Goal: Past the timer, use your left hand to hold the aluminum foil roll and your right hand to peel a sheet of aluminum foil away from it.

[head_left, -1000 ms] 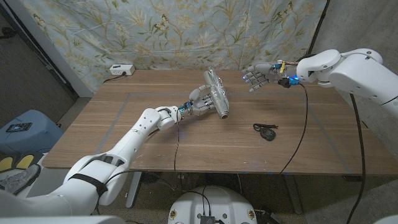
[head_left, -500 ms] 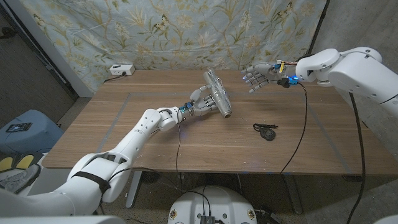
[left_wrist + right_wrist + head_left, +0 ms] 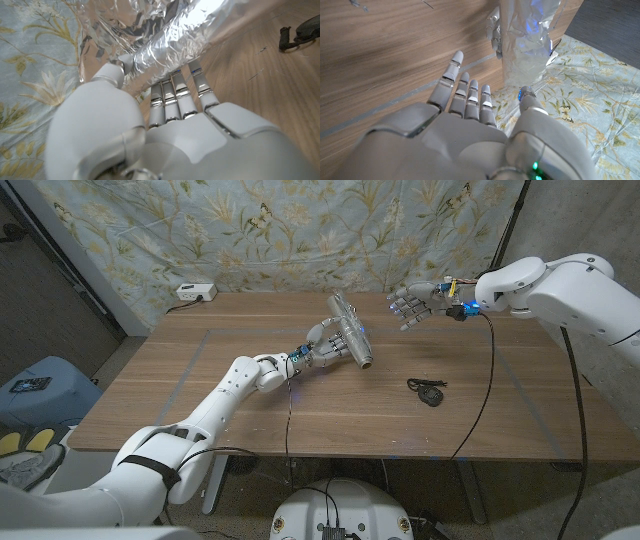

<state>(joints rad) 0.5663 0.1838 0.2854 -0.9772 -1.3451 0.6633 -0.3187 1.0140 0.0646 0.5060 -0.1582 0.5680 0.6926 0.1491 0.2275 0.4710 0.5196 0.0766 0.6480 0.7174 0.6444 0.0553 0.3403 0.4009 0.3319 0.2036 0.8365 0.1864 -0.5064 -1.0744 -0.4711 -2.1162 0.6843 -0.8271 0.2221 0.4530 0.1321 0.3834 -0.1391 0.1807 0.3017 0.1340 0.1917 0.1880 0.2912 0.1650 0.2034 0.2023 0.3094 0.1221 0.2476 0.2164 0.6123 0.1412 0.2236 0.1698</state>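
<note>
Nearest to the robot, on the bare part of the brown wooden table (image 3: 200, 390), lies nothing of the task; a little further, toward the right side, a small black cord-like object (image 3: 429, 392) rests on the wood, well apart from both hands; then, near the table's middle, the white left hand (image 3: 322, 348) has its fingers (image 3: 176, 95) wrapped around the shiny crumpled aluminum foil roll (image 3: 350, 332), and the roll points away from the robot, tilted, with its near end low; in the left wrist view the thumb presses on one side and the other fingers on the opposite side, so the hand is clamped on the roll; further and to the right, the white right hand (image 3: 413, 304) hovers above the table with its fingers (image 3: 468, 100) spread apart and holding nothing, near the roll's far end but not touching it; at the far left edge a small white timer box (image 3: 195, 291) stands before the flowered curtain (image 3: 300, 230); I judge the peeling is not yet begun; the risk is that the right fingers push the roll instead of catching the loose edge, so the roll turns or slips in the left grasp, or the thin sheet tears when pulled at an angle
</note>
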